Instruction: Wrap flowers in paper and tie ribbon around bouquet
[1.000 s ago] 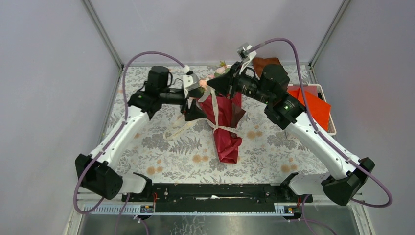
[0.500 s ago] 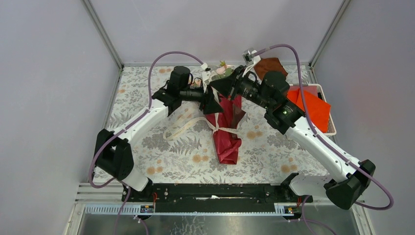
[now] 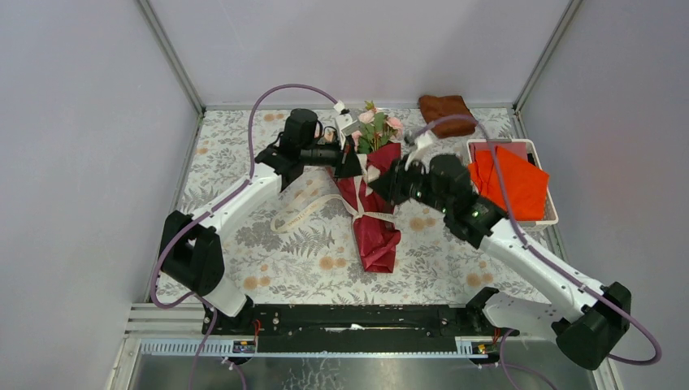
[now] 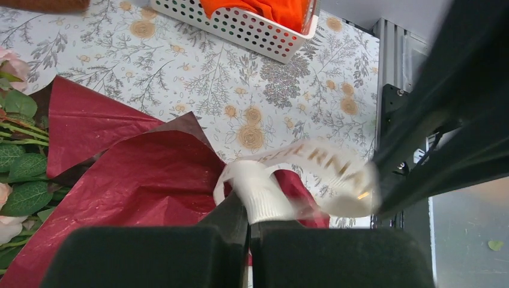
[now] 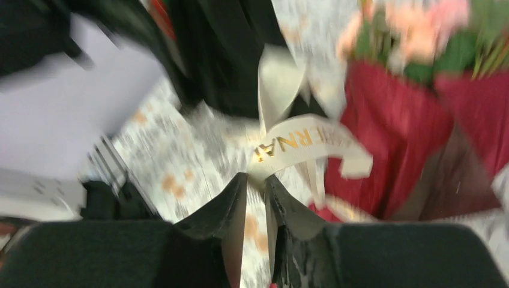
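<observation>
One white perforated basket (image 4: 240, 27) is sitting at the right side of the desk (image 3: 309, 260), holding bright orange sheets (image 3: 516, 175). Lying mid-desk, the bouquet (image 3: 382, 244) is pointing its flowers (image 3: 375, 128) toward the far edge, with the dark red paper (image 3: 375, 227) coning around the stems. The ribbon (image 4: 318, 165) is circling the cone's waist and trailing a tail leftward. The left pincer (image 4: 249, 207) is pressing together on a ribbon loop just above the paper's open mouth. The right pincer (image 5: 257, 180) is standing slightly spread, with the lettered ribbon end sitting right at its tips; the blur is hiding whether they are touching.
</observation>
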You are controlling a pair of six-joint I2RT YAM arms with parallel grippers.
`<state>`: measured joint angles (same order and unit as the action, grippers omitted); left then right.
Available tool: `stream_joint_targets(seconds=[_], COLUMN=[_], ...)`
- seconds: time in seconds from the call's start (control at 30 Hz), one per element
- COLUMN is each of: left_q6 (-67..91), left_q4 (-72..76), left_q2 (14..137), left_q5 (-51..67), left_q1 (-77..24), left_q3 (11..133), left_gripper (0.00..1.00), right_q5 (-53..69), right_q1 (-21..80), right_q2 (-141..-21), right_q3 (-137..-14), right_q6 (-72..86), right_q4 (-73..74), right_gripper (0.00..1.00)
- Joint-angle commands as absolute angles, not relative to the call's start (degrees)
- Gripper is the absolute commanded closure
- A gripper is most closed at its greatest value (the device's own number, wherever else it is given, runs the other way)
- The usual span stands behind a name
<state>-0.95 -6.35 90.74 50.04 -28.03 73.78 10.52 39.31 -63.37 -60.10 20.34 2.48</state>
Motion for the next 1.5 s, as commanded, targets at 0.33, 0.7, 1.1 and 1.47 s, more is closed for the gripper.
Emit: stream_joint_targets(seconds=[0.33, 0.7, 1.1, 1.47], left_q6=[2.4, -2.3, -4.6, -6.7], left_q4=[-9.1, -11.4, -13.3, -15.6], left_q2=[85.0, 84.4, 84.7, 84.9], left_q5=[53.6, 51.4, 50.8, 51.3], left_q1=[-27.5, -27.5, -27.5, -27.5], left_q3=[77.0, 72.7, 72.2, 71.7], left_gripper=[1.0, 1.0, 1.0, 1.0], right_q5=[12.7, 20.8, 14.0, 20.9], right_q1=[43.4, 44.4, 39.4, 35.0], right_q2=[-83.6, -67.4, -68.7, -78.1], right_q3=[-29.2, -36.0, -47.4, -52.3], right_q6=[27.1, 12.7, -1.4, -0.9], right_q4=[-24.4, -10.7, -13.9, -21.9], right_gripper=[0.85, 0.58, 0.08, 0.38])
